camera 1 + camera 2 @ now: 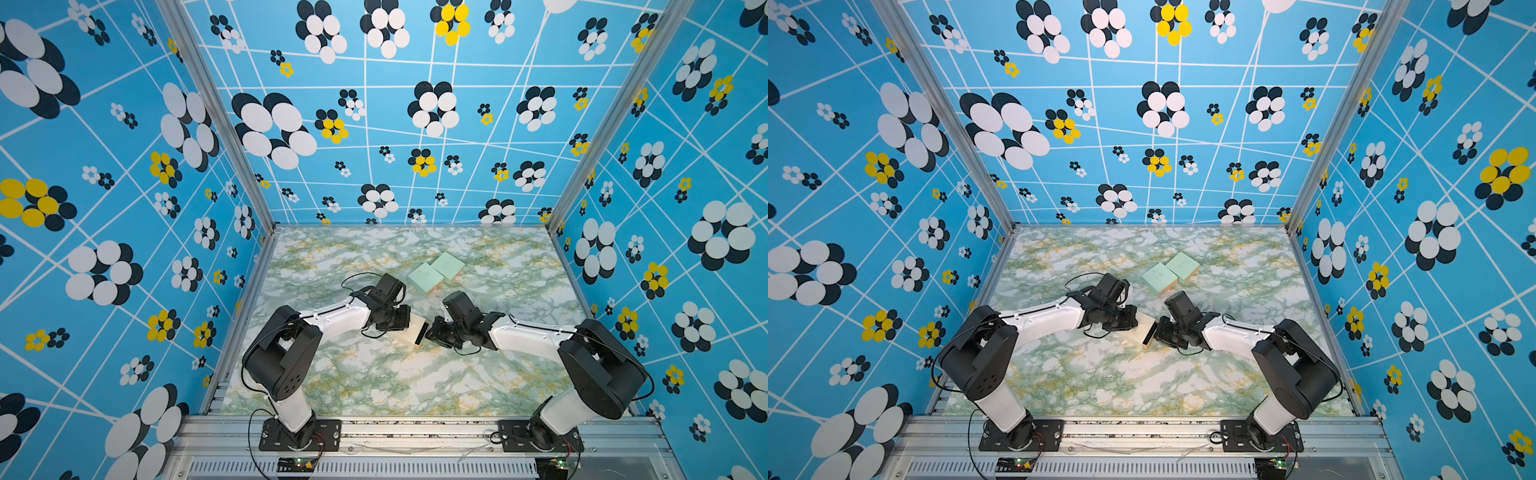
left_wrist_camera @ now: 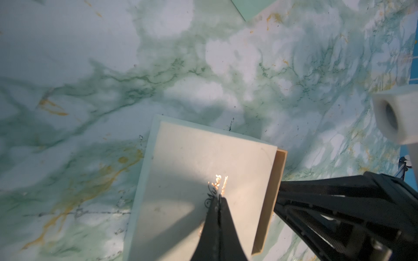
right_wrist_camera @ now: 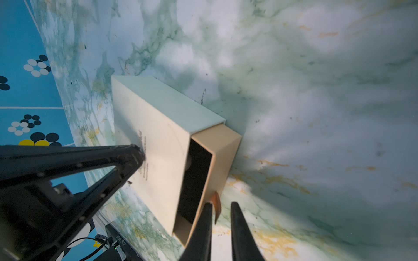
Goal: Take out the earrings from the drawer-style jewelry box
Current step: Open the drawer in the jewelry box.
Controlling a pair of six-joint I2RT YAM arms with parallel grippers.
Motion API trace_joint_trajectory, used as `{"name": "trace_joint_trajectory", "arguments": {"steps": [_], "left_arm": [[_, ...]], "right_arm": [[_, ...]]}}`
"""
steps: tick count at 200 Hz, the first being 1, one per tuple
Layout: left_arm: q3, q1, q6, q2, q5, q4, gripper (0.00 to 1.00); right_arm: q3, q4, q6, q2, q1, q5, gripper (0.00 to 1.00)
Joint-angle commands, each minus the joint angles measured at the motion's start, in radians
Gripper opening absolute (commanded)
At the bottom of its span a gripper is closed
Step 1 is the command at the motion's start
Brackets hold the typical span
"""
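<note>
The cream drawer-style jewelry box [image 1: 409, 330] [image 1: 1139, 328] lies mid-table between both arms. My left gripper [image 2: 219, 198] is shut, its tip pressing on the box's top face [image 2: 199, 162] by the gold lettering; the right wrist view shows the same tip [image 3: 138, 153] on the lid. The tan drawer [image 3: 224, 149] [image 2: 274, 187] sticks partly out of the sleeve towards my right arm. My right gripper [image 3: 221, 204] stands narrowly open at the drawer's front. The brown pull tab [image 3: 216, 200] sits between its fingertips, against one of them. The earrings are hidden; the drawer's inside is dark.
Two mint-green square boxes [image 1: 424, 277] [image 1: 447, 266] lie side by side just behind the arms, towards the back of the marble table [image 1: 374, 374]. Patterned blue walls close in the left, right and back sides.
</note>
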Motion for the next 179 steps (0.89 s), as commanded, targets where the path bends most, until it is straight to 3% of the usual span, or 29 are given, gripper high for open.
{"name": "trace_joint_trajectory", "arguments": {"steps": [1,121,143,179], "left_arm": [[-0.034,0.014,0.021,0.058,-0.045,-0.075,0.0],[-0.041,0.014,0.019,0.056,-0.045,-0.071,0.0],[-0.04,0.014,0.019,0.058,-0.044,-0.07,0.0],[-0.043,0.014,0.015,0.058,-0.044,-0.066,0.0]], "right_arm": [[-0.002,0.032,0.013,0.015,0.005,-0.011,0.17],[-0.028,0.087,0.03,0.013,0.005,-0.01,0.07],[-0.028,0.088,0.03,0.013,0.004,-0.009,0.0],[-0.029,0.083,0.028,0.013,0.005,-0.003,0.0]]}}
